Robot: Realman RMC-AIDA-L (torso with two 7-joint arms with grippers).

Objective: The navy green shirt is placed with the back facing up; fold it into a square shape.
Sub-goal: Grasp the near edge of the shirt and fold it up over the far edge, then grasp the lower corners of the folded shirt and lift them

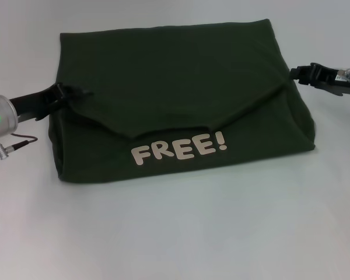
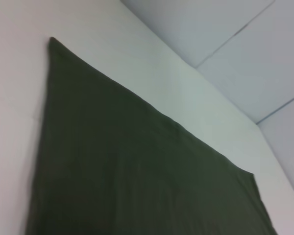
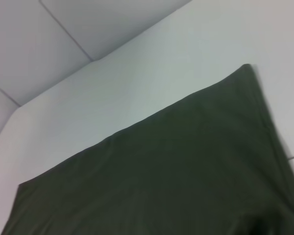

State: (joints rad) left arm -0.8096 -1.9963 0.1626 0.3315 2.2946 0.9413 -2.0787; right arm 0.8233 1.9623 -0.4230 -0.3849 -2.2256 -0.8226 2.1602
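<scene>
Fingers of the left gripper (image 1: 70,95) pinch, and those of the right gripper (image 1: 293,72) open, at the 2 side edges of the navy green shirt (image 1: 175,87), which lies mid-worktop (image 1: 181,233), its upper layer draped forward. Cream "FREE!" lettering (image 1: 179,147) shows near the front edge. Nothing else crowds it.

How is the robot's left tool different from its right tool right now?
The left tool pinches the shirt at its left edge; the right tool is opening at the right edge. The left one sits lower and nearer the camera; the right one sits higher and farther back. The left arm shows a green light; the right shows none. Both are dark; only the left still grips the folded-over flap.
</scene>
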